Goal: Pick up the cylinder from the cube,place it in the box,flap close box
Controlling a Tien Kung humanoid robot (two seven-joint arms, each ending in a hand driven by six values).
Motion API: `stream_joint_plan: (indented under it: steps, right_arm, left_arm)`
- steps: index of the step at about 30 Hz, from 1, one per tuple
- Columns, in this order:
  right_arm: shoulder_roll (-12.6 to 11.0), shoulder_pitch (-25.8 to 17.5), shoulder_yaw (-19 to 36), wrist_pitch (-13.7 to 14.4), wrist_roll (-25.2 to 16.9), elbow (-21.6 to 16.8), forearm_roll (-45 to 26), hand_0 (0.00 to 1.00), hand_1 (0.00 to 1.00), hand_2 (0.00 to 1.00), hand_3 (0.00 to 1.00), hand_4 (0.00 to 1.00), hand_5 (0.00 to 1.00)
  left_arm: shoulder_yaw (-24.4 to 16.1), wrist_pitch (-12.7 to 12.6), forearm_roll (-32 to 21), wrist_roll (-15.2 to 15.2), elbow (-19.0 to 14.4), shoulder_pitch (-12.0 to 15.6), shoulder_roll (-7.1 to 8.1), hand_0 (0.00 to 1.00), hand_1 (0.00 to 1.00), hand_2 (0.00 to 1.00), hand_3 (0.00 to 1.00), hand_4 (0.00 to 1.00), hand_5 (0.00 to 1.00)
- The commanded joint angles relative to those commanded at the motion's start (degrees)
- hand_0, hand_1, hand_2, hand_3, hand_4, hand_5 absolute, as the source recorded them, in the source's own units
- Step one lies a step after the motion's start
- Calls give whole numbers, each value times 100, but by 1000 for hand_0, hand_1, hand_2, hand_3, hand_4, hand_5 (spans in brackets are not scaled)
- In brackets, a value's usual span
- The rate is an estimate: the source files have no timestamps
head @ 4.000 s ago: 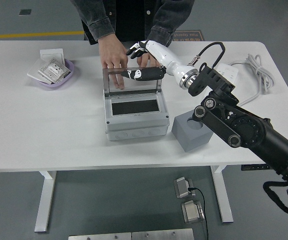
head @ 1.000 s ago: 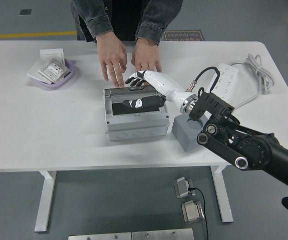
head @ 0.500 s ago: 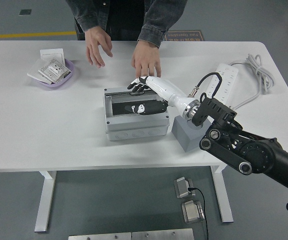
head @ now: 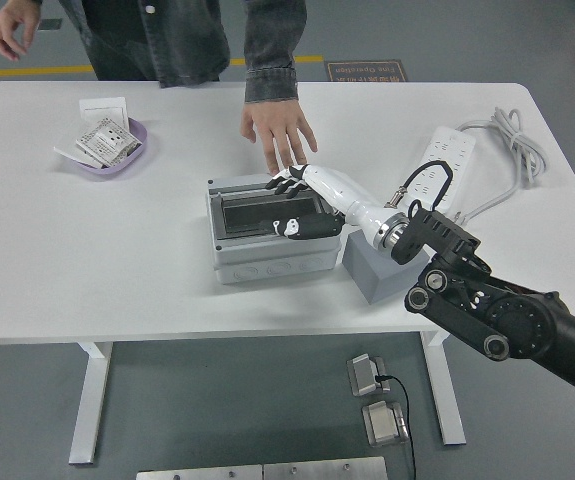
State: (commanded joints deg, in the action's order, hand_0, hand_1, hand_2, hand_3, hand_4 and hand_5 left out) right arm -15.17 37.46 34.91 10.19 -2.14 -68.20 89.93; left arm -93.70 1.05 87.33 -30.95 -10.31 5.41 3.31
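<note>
The right robot hand (head: pixel 297 205) lies flat on the closed lid of the grey junction box (head: pixel 269 230), fingers (head: pixel 285 181) extended and holding nothing, the thumb resting across the lid's dark window. The cylinder cannot be seen. Just right of the box sits the grey cube (head: pixel 379 268), partly covered by the robot's wrist. A person's hand (head: pixel 277 129) rests on the white surface (head: pixel 117 250) just behind the box. A purple dish (head: pixel 125 158) of printed packets, too small to read, stands far left; a white power strip (head: pixel 445 165) lies right.
</note>
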Motion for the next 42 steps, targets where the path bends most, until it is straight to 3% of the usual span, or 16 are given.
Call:
stream_joint_plan:
  steps: [15, 21, 29, 35, 42]
  right_arm:
    - [-63, -78, 444, -67, 91, -260, 303, 735, 654, 682, 714, 850, 462]
    - [-203, -380, 1084, -314, 307, -672, 824, 736, 654, 681, 714, 848, 461]
    - [-309, -1089, 2122, -495, 464, -1276, 1316, 739, 653, 681, 713, 848, 461]
    - [-213, -1608, 2933, -341, 346, -1596, 1274, 733, 644, 672, 706, 846, 461]
    - [-43, -2076, 3833, 4, -38, -1786, 713, 732, 642, 663, 691, 845, 461]
  left_arm:
    - [-90, 7, 86, -53, 0, -46, 46, 708, 710, 623, 716, 774, 564]
    - [-149, 19, 154, -86, 0, -33, 81, 707, 710, 623, 716, 775, 564]
    - [-149, 28, 151, -101, 0, 22, 57, 707, 710, 623, 716, 775, 565]
    - [-141, 34, 140, -107, 0, 39, 45, 707, 710, 623, 717, 775, 565]
    - [-123, 44, 128, -118, 0, 35, 34, 707, 710, 623, 717, 775, 564]
